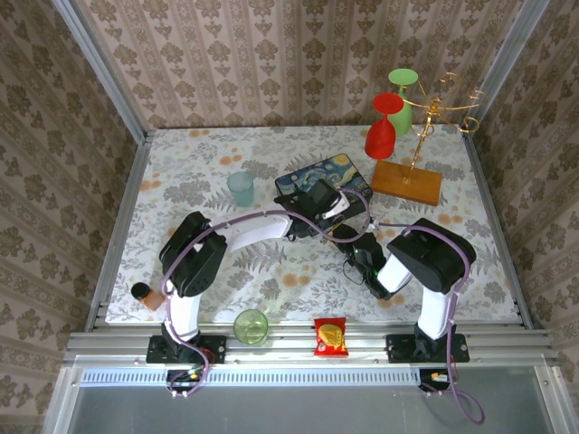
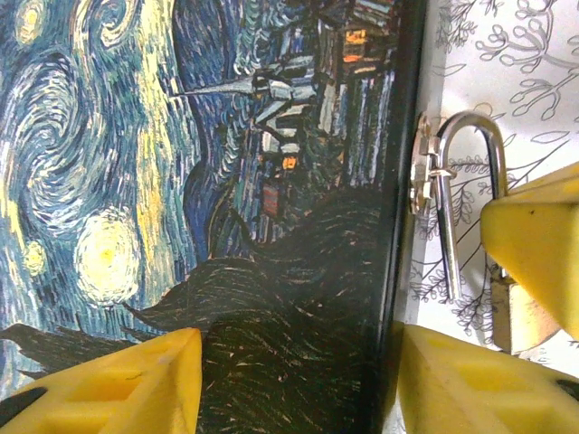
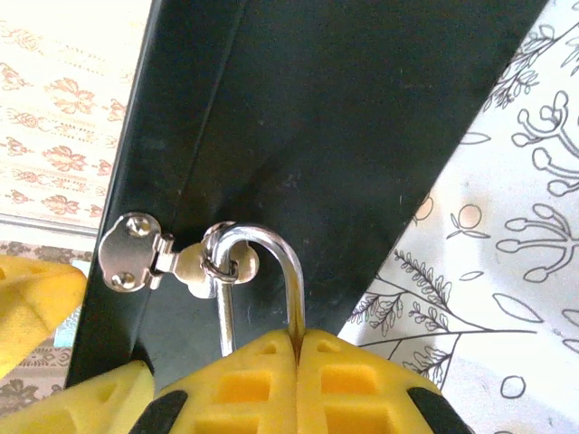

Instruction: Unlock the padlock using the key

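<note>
The Starry Night box (image 1: 312,176) lies near the middle of the floral table (image 1: 199,163), and both arms reach in to its near right side. The padlock (image 3: 291,271) hangs at the box's black side wall, its silvery shackle threaded through the ring of a small silver hasp (image 3: 127,258) screwed to that wall. The shackle is open, its short leg free of the body, though the body itself is mostly hidden behind yellow fingers.

The right claw (image 3: 297,339) is closed tight, its 2 yellow fingers meeting on the padlock just below the shackle's arch.

The left claw (image 2: 298,348) stands wide apart, with 1 finger (image 2: 118,389) over the painted lid and the other beyond the box's edge, next to the padlock. I cannot tell whether either finger touches the box.

Elsewhere on the table, a pale teal cup (image 1: 241,188) stands just left of the box. A red goblet (image 1: 383,127) and a green goblet (image 1: 403,90) hang upside down at the far right from a wooden-based gold rack (image 1: 412,176). A green cup (image 1: 251,325) and a red-yellow snack packet (image 1: 330,336) sit at the near edge between the arm bases.
</note>
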Controlling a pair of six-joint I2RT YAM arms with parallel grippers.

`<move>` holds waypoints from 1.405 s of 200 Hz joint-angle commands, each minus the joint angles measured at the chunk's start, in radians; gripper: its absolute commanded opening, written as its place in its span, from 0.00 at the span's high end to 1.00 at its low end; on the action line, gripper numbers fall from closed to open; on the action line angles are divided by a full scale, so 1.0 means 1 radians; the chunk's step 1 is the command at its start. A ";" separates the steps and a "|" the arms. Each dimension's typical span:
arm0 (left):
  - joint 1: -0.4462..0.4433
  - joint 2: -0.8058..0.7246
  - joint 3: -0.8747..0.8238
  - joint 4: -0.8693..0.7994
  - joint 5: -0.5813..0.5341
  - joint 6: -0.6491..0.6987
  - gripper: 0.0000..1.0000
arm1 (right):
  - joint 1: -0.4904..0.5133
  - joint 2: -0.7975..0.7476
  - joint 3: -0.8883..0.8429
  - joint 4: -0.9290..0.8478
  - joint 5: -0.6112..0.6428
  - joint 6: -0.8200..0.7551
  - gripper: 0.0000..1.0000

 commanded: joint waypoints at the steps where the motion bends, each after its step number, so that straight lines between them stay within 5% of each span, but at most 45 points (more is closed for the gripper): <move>1: 0.006 0.088 -0.070 -0.193 -0.016 0.024 0.46 | -0.023 -0.046 -0.006 0.014 0.004 0.053 1.00; 162: -0.004 0.020 -0.184 -0.133 -0.091 0.083 0.53 | -0.100 -0.064 -0.029 0.019 -0.023 0.216 1.00; 281: 0.005 -0.047 -0.243 -0.105 -0.141 0.083 0.52 | -0.141 -0.169 -0.079 -0.006 -0.029 0.126 1.00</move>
